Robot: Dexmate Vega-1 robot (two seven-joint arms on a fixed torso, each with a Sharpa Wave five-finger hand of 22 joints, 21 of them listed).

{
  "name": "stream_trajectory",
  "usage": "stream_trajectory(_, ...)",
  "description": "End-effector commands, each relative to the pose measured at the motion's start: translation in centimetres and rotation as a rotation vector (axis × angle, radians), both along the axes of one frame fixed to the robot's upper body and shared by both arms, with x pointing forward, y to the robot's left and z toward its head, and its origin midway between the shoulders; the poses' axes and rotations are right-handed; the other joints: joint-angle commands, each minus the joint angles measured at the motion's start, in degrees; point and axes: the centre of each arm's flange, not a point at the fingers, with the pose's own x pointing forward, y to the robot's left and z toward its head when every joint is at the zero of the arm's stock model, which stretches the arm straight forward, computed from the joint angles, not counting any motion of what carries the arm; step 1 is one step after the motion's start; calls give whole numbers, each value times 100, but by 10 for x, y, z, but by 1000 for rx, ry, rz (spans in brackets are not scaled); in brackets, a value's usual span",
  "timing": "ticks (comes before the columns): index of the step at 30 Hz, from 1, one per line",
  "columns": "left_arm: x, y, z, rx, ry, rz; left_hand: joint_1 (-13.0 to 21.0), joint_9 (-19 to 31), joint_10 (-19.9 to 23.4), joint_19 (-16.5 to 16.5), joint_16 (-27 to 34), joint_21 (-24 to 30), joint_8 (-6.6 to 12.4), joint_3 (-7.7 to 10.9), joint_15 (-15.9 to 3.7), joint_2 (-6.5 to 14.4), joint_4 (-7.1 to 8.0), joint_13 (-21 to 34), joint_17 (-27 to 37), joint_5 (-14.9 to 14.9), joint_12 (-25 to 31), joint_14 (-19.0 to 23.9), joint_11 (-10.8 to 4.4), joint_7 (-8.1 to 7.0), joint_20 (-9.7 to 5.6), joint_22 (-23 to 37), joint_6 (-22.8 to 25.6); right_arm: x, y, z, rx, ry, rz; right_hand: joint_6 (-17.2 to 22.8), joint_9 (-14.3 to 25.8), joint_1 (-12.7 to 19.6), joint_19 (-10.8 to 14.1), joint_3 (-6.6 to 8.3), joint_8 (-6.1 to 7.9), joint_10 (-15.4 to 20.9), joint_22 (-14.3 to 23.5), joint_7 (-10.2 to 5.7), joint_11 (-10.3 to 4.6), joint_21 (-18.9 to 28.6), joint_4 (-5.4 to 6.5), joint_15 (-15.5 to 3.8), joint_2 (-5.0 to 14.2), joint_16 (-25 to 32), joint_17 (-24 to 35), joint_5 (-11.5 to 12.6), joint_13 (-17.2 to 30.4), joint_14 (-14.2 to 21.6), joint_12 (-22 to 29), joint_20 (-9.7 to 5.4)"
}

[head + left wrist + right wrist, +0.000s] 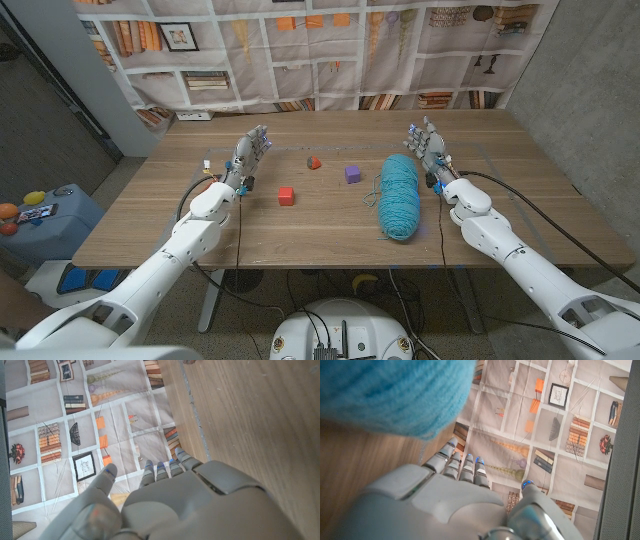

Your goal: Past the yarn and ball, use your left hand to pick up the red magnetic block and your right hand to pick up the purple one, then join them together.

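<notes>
A red block (286,195) lies on the wooden table (234,235), left of centre. A purple block (352,173) lies a little farther back, near the middle. A skein of teal yarn (398,196) stretches front to back, right of the purple block, and fills a corner of the right wrist view as teal yarn (390,395). A small red and grey ball (313,161) sits behind the red block. My left hand (248,155) stands open left of the red block, holding nothing. My right hand (428,146) is open just right of the yarn's far end.
A printed bookshelf backdrop (330,45) hangs behind the table's far edge. A low blue stand (45,225) with small toys is off the table's left side. Bare tabletop (300,240) lies in front of the blocks.
</notes>
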Motion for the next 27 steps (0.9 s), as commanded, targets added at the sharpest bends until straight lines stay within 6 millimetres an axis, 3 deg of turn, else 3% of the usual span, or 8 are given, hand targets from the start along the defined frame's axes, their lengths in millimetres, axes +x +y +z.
stream_trajectory(1, -9, 7, -1, 14, -16, -14, 66, 13, 30, 76, 37, 13, 35, 52, -20, 230, -92, 7, 19, 6, 39, 28, -62, -2, -130, 29, 82, -8, 12, 4, -11, -31, -15, 53, 26, 35, 24, 47, 42, 58, 13, 4, -5, 22, -19, -48, 36, 44, -2, 40, 10, 37, 32, -24)
stream_trajectory(3, -13, 9, 0, 10, -24, -13, 94, 12, 59, 95, 39, 13, 40, 62, -46, 215, -146, 7, 19, -2, 43, 57, -67, -18, -136, 27, 109, -9, 13, 5, -17, -32, -13, 60, 26, 38, 21, 50, 46, 62, 13, 5, -6, 22, -24, -50, 40, 44, -9, 42, 9, 38, 35, -30)
stream_trajectory(8, -27, 16, 6, 25, -53, 6, 293, 10, 288, 222, 45, 14, 75, 137, -146, 153, -506, 8, 20, -55, 72, 235, -139, -93, -164, 24, 349, -9, 13, 8, -16, -41, -18, 62, 25, 46, 17, 58, 47, 64, 12, 5, -8, 24, -38, -54, 48, 44, -28, 48, 6, 36, 37, -42)
stream_trajectory(10, -34, 19, 9, 34, -62, 16, 376, 10, 416, 277, 45, 13, 85, 162, -182, 127, -666, 9, 20, -76, 89, 311, -237, -124, -173, 25, 458, -9, 13, 8, -18, -43, -20, 64, 25, 49, 17, 60, 48, 65, 12, 0, -8, 25, -42, -54, 50, 43, -34, 49, 5, 36, 38, -48)
stream_trajectory(13, -43, 23, 13, 62, -65, 20, 469, 12, 509, 331, 50, 12, 100, 198, -210, 117, -823, 10, 21, -91, 93, 397, -286, -162, -190, 24, 577, -11, 14, 9, -25, -44, -21, 70, 24, 53, 13, 64, 51, 63, 12, 0, -12, 25, -50, -58, 54, 44, -45, 52, 3, 37, 38, -54)
stream_trajectory(27, -76, 25, 21, 198, -46, 57, 800, 19, 671, 385, 21, -18, 113, 312, -288, 58, -1285, 15, 25, -68, 70, 471, -364, -247, -210, 23, 760, -22, 8, 10, -55, -46, -29, 79, 22, 76, 13, 92, 56, 69, 10, -9, -5, 34, -96, -70, 82, 49, -117, 65, -6, 45, 45, -84)
